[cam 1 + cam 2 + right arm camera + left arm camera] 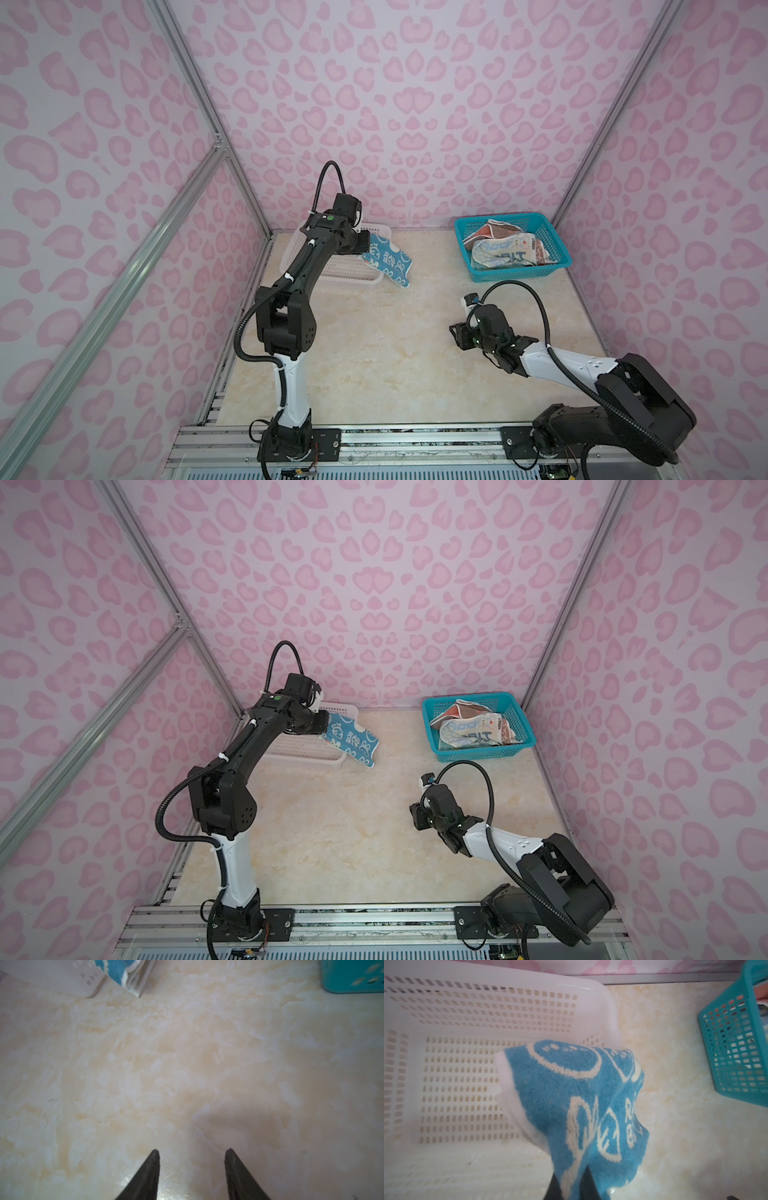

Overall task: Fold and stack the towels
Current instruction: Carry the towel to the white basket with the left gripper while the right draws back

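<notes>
The left gripper (571,1186) pinches a folded blue towel (388,262) with white rabbits and lettering, its jaws closed tight on the cloth. It holds the towel over the white basket (332,270), at the corner nearest the middle of the table (395,353). The towel drapes across the basket's rim and down outside it. Its lowest corner seems to reach the tabletop just beside the basket, though the wrist view is too soft there to be sure.

Well apart from the white basket, along the same back wall, a teal basket (515,272) holds a crumpled lettered towel (503,251) and an orange-brown towel (490,230) with white edging.

Far from the white basket, nearer the front, the right gripper (192,1153) hovers low over bare marbled table with its jaws parted and nothing between them.
</notes>
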### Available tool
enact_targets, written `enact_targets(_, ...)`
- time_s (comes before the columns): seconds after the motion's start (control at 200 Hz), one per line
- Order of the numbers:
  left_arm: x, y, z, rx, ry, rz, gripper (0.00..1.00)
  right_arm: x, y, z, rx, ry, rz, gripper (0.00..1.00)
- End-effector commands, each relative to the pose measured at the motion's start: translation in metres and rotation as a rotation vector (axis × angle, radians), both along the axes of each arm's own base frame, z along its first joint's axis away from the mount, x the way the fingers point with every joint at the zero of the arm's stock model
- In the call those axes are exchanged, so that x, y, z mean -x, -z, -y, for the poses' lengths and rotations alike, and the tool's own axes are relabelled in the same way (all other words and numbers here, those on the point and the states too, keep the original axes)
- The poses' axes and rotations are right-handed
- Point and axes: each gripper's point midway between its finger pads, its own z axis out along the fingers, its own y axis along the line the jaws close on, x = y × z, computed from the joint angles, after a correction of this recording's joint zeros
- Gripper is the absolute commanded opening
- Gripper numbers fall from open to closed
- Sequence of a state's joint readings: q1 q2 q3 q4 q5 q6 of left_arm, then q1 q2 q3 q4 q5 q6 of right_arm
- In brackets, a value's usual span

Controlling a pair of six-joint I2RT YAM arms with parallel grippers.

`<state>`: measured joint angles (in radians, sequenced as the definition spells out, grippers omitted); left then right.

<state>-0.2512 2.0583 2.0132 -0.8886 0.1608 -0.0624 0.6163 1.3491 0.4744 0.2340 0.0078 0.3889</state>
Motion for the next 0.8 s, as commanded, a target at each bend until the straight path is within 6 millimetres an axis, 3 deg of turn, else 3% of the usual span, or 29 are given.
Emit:
enact_targets(0.0, -0.004, 0.002, -0.025, -0.042, -0.022, -0.007, 0.03, -0.004, -0.002, -0.007, -0.015, -0.016, 0.014, 0.51)
enact_targets(0.355, -0.025, 0.027, -0.087, -0.272, -0.102, -0.021, 0.03, -0.007, 0.004, -0.015, -0.004, -0.035, -0.003, 0.51)
enact_targets(0.74, -0.053, 0.074, -0.119, -0.480, -0.159, -0.030, 0.03, -0.013, 0.005, -0.024, 0.007, -0.057, -0.016, 0.51)
enact_targets(0.795, -0.056, 0.081, -0.123, -0.513, -0.167, -0.034, 0.14, -0.013, 0.005, -0.026, 0.010, -0.063, -0.018, 0.51)
